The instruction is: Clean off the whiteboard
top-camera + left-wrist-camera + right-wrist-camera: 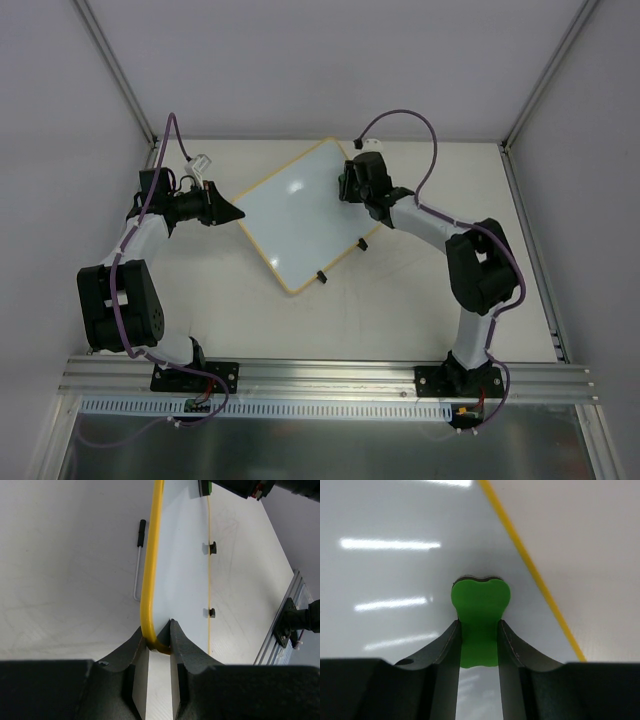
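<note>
The whiteboard (300, 215) is held up off the table at its left corner, tilted like a diamond, white surface, yellow frame, two black feet on its lower right edge; no writing shows. My left gripper (237, 213) is shut on its left corner; the left wrist view shows the jaws pinching the yellow frame (150, 570) at the corner, gripper (159, 632). My right gripper (347, 186) is over the board's upper right part, shut on a green eraser (480, 615) pressed against the glossy board (395, 580), gripper (479, 625).
A thin grey rod with a bent tip and a black handle (138, 555) lies on the table under the raised board. Grey walls enclose the table on three sides. An aluminium rail (330, 380) runs along the near edge.
</note>
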Controlling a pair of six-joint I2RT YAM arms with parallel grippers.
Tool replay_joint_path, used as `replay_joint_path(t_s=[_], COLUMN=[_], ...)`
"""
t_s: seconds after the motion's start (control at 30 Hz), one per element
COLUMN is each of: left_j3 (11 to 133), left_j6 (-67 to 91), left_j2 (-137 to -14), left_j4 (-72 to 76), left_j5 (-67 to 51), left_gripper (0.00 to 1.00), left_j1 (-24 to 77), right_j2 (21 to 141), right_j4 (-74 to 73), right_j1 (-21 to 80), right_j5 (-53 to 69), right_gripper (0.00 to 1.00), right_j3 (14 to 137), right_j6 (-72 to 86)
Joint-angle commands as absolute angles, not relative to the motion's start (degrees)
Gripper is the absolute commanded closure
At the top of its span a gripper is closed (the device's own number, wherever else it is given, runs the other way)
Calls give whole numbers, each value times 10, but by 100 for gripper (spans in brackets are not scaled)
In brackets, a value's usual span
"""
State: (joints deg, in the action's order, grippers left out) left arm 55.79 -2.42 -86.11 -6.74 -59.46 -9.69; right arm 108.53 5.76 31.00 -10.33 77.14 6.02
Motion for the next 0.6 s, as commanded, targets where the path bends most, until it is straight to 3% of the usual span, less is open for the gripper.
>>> replay_joint_path(t_s=[0.0, 0.33, 0.57], left_j3=[560, 563, 565], left_j6=[-120, -112, -110], left_j2=[-866, -873, -875], left_j4=[-70, -70, -71], left_j5=[-541, -532, -531], left_gripper=[100, 100, 100], left_j1=[-74, -74, -74], right_j2=[1100, 1096, 1061], right_j4=[36, 87, 97], right_j1=[387, 554, 531], right_j5=[-40, -26, -91], right_gripper=[100, 100, 100], right_j3=[744, 665, 610], right_j6=[26, 13, 36])
